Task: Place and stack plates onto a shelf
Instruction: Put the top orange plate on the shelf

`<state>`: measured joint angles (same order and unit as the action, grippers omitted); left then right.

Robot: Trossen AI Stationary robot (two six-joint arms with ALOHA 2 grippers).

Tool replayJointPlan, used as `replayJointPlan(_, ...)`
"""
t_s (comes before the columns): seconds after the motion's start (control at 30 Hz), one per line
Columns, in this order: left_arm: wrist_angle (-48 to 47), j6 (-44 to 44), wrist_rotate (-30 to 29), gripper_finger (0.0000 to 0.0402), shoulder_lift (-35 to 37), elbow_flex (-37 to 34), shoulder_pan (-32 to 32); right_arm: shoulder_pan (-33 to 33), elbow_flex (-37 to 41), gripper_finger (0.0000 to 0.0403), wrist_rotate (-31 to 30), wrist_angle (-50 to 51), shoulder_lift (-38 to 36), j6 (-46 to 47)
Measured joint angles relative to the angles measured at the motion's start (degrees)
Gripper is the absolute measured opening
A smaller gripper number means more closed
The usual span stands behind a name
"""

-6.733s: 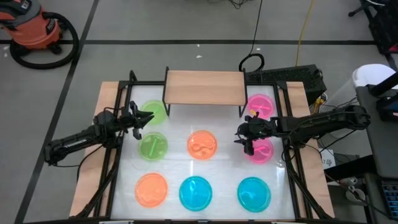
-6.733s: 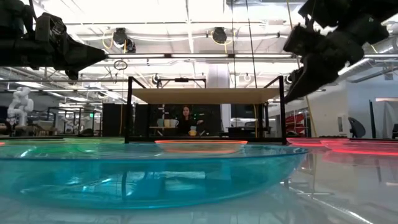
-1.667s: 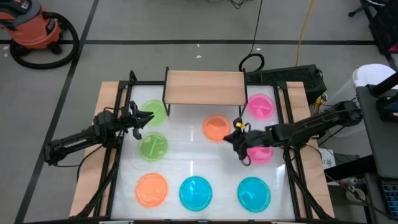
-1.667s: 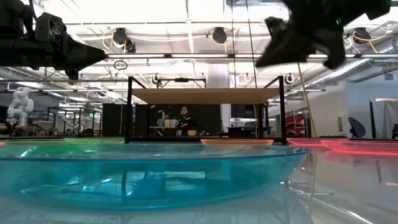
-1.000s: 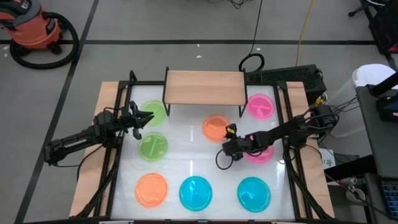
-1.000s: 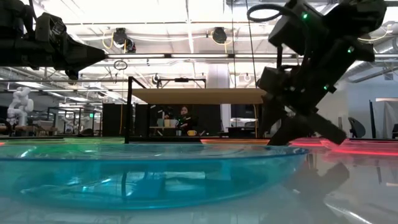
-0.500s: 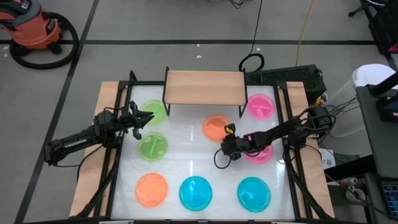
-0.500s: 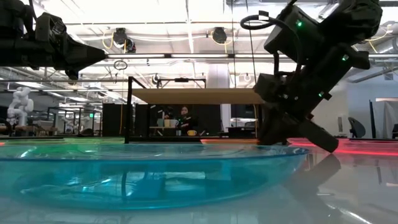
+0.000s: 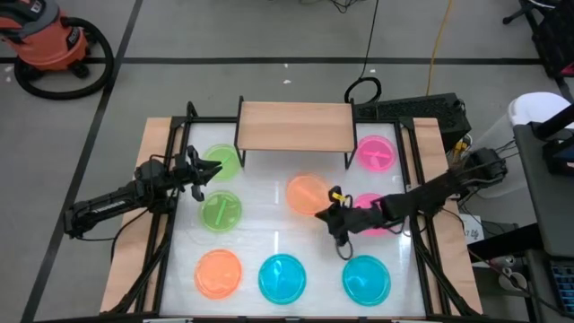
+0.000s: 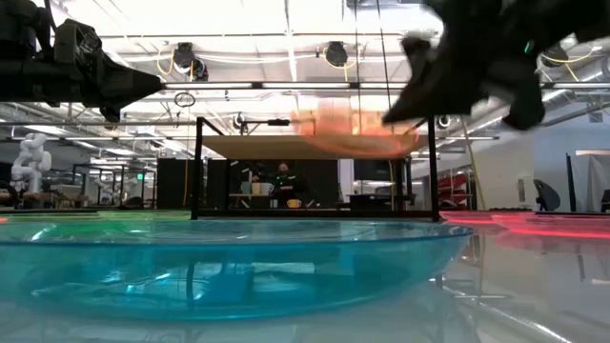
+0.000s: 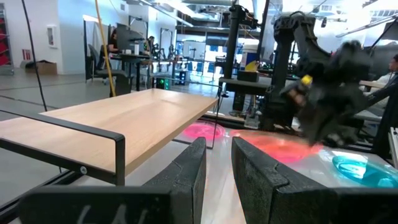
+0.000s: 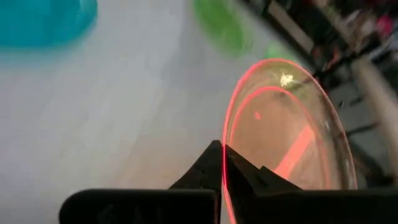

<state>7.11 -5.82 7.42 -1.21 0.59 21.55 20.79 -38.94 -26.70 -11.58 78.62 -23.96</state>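
The right gripper (image 9: 334,208) pinches the rim of an orange plate (image 9: 308,194), lifted off the table (image 9: 260,235). The left gripper (image 9: 212,169), fingers narrowly parted, hovers beside the shelf (image 9: 295,126).

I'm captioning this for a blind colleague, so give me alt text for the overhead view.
Seen from above, the right claw holds an orange plate by its rim, in front of the bare wooden shelf. Seven more plates, green, pink, blue and orange, lie on the white table; the left claw waits by a green plate.
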Motion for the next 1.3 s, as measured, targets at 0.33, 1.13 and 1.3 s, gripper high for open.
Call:
replayJointPlan(0.33,0.0,0.0,0.0,0.0081,0.0,-0.01,0.0,-2.58,-0.02,0.0,-0.24,-10.53,-15.3,-12.68)
replayJointPlan(1.13,0.0,0.0,0.0,0.0081,0.0,-0.01,-0.01,-28.46,-6.34,0.0,9.2,12.89,-17.91,-11.25)
replayJointPlan(1.3,0.0,0.0,0.0,0.0081,0.0,0.01,0.01,-35.05,-6.34,0.0,11.4,12.69,-13.13,-11.9)
